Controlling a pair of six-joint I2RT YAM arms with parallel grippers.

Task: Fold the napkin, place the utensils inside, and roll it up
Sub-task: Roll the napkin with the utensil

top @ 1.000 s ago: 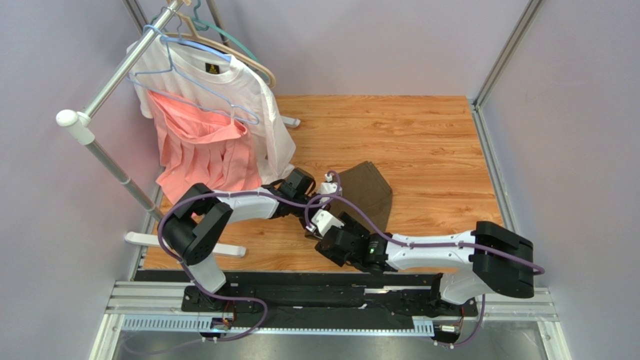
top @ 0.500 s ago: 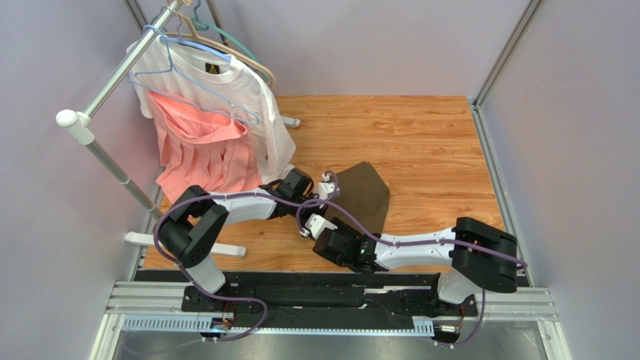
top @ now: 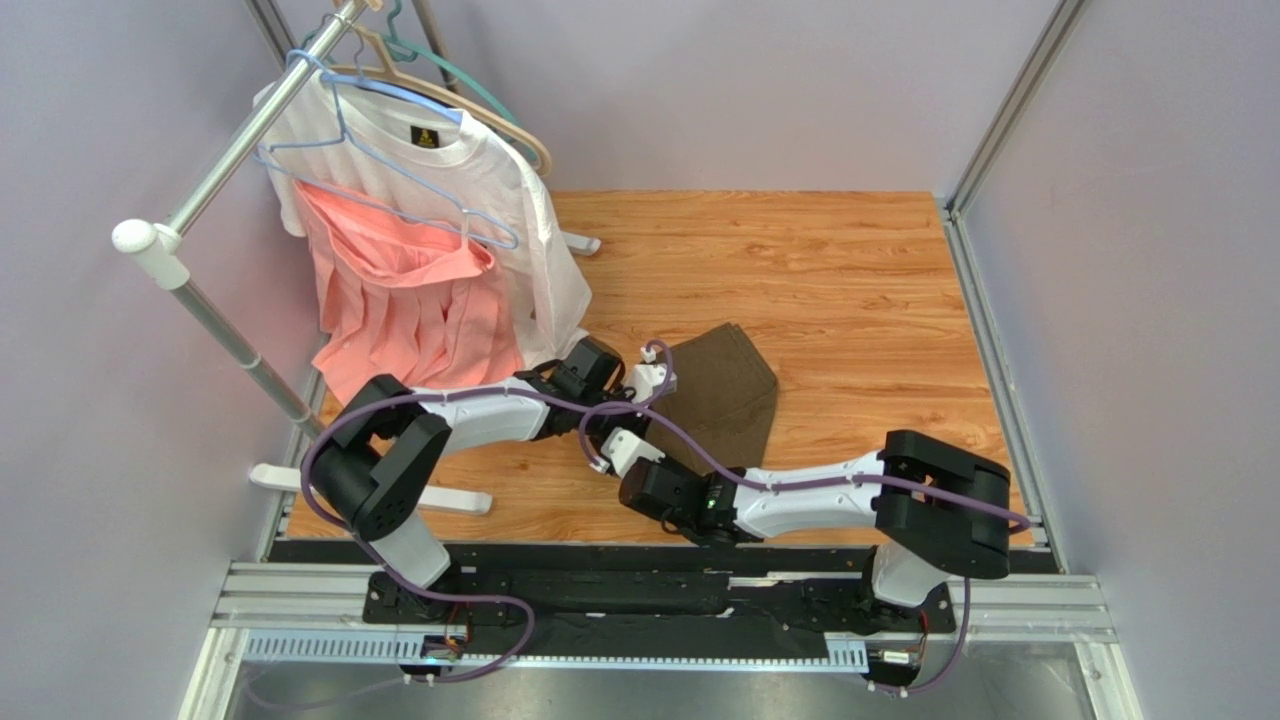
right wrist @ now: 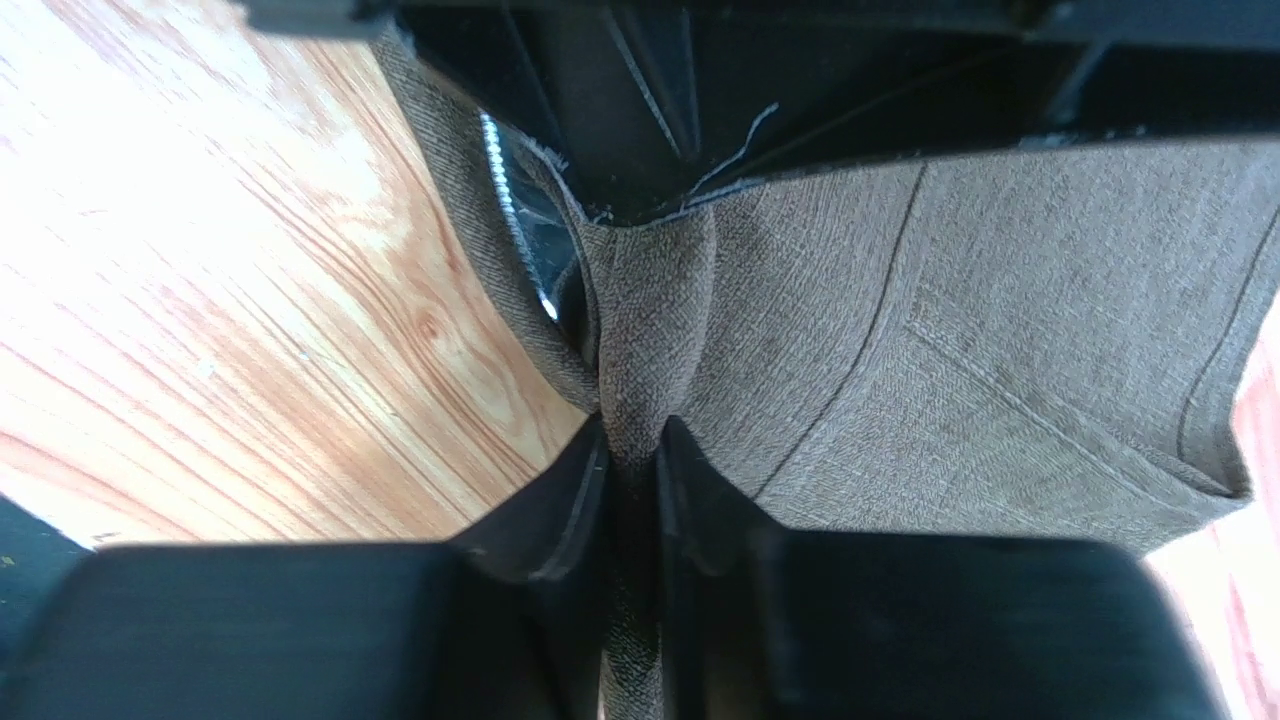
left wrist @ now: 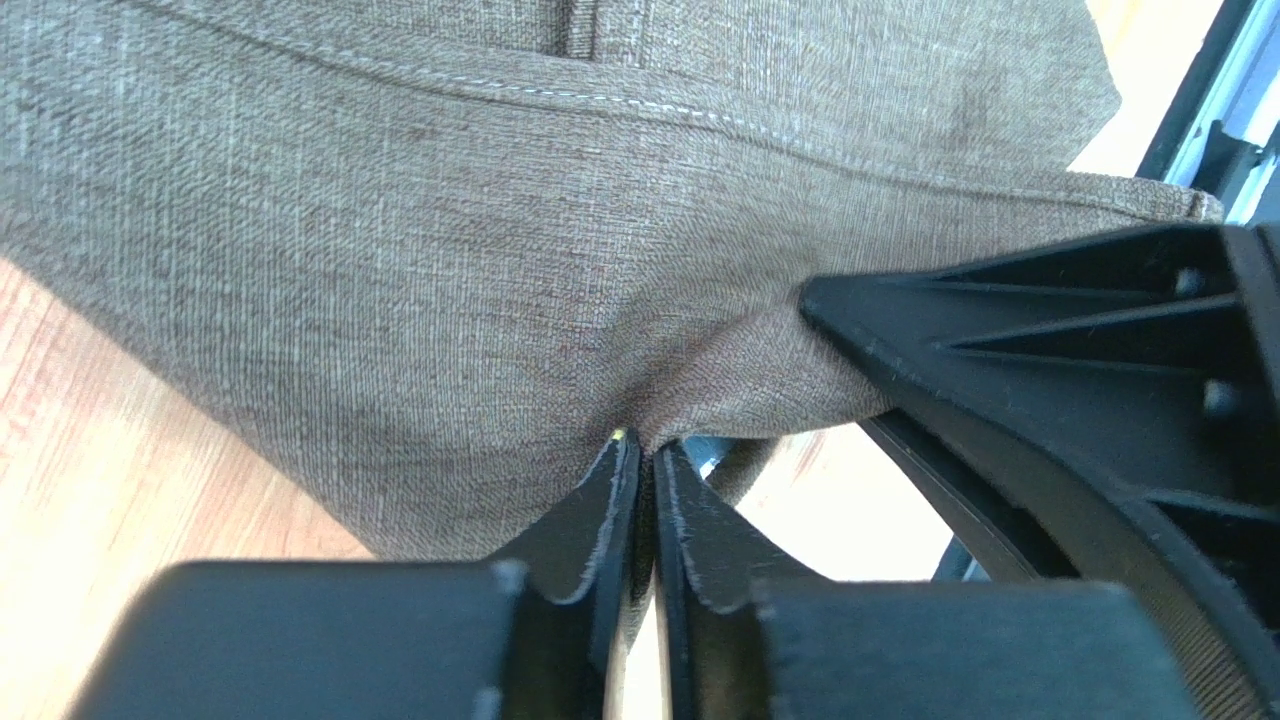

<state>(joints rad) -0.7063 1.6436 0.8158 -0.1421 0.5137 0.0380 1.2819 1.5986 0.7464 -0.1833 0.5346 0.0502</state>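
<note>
The napkin (top: 724, 393) lies on the wooden table (top: 842, 285) just right of the clothes rack (top: 226, 333), bunched into a folded wedge. Both arms meet at the edge nearest the rack. It is a soft, light, coarse-woven cloth with no stiffness of its own, so it will sag and drag wherever it is not held. The weave should give the pads good purchase. The stitched hem looks like the firmest place to grip, since a pinch further in only gathers a loose fold. The left gripper (left wrist: 639, 447) is clamped on a small tuck of the cloth, and the right gripper (right wrist: 631, 443) is closed on a vertical pleat close beside it. A serrated silver edge (right wrist: 499, 180) shows in the folds near the right fingers (probably the knife; no fork is visible), and it could slide out if the cloth tips. The two grippers nearly touch, so they crowd each other. The pink garment (top: 398, 308) and white T-shirt (top: 451, 165) hang from the rack, close beside the left arm.
</note>
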